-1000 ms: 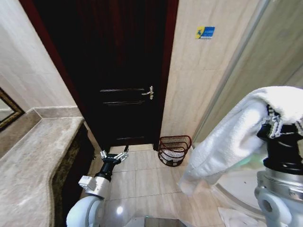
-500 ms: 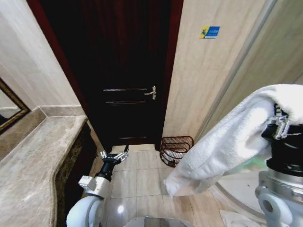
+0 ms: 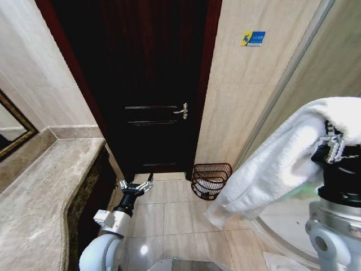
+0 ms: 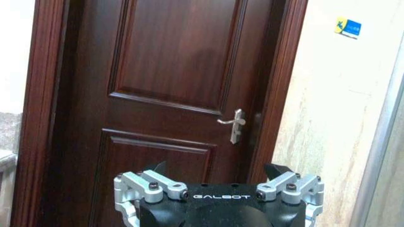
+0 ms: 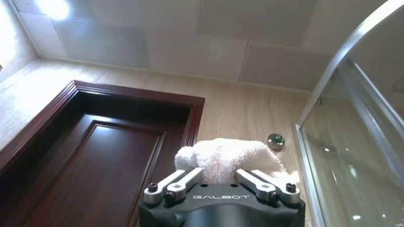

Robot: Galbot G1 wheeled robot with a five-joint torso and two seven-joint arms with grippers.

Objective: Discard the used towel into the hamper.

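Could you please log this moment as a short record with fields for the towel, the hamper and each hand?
towel: white towel, draped over and held by the right hand, raised
hamper: wire hamper on the floor by the wall, right of the door
left hand: left hand open, raised well above the floor, holding nothing
towel in hamper: not yet

This is a bathroom, of the hotel or home kind. Beige tiled walls (image 3: 242, 96) and a tiled floor (image 3: 163, 223) surround a dark wooden panelled door (image 3: 152, 84) with a metal lever handle (image 3: 181, 110). A marble vanity counter (image 3: 39, 192) runs along the left, with the corner of a framed mirror (image 3: 12, 127) above it. On the right stands a curved glass shower enclosure (image 5: 353, 137) with a metal frame. A small wire hamper (image 3: 211, 179) sits on the floor by the door, and a white towel (image 3: 282, 164) hangs nearby.
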